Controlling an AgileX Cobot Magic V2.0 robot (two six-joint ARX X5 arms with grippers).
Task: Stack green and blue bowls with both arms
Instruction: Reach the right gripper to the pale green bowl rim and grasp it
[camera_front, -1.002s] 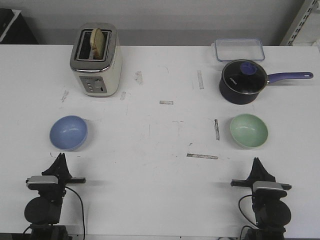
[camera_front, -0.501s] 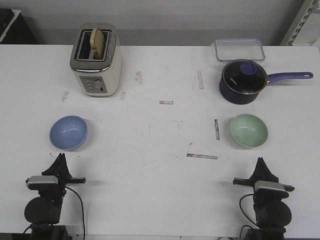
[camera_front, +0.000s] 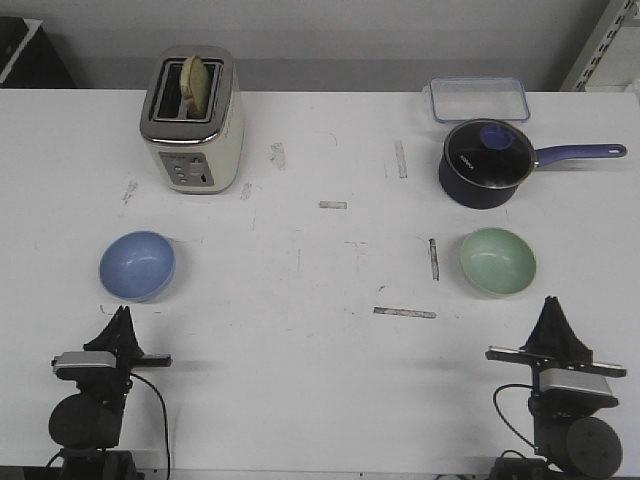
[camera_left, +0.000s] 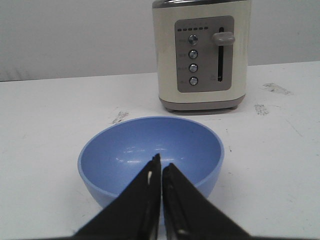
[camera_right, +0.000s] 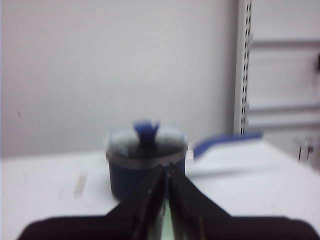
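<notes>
The blue bowl (camera_front: 137, 265) sits on the white table at the left; it fills the middle of the left wrist view (camera_left: 150, 150). The green bowl (camera_front: 498, 261) sits at the right, in front of the saucepan. My left gripper (camera_front: 122, 312) is shut and empty, just short of the blue bowl's near rim; in its wrist view (camera_left: 161, 166) the tips point at the bowl. My right gripper (camera_front: 552, 302) is shut and empty, raised near the green bowl's near right side. In the blurred right wrist view (camera_right: 166, 169) only a sliver of green (camera_right: 166, 222) shows between the fingers.
A cream toaster (camera_front: 192, 118) with toast stands at the back left, also in the left wrist view (camera_left: 202, 52). A navy saucepan with a purple handle (camera_front: 486, 162) stands behind the green bowl, also in the right wrist view (camera_right: 145, 155). A clear lidded box (camera_front: 480, 99) lies at the back right.
My right gripper has lifted and shifted to the right, away from the centre, still shut. The left arm and both bowls have not moved.
</notes>
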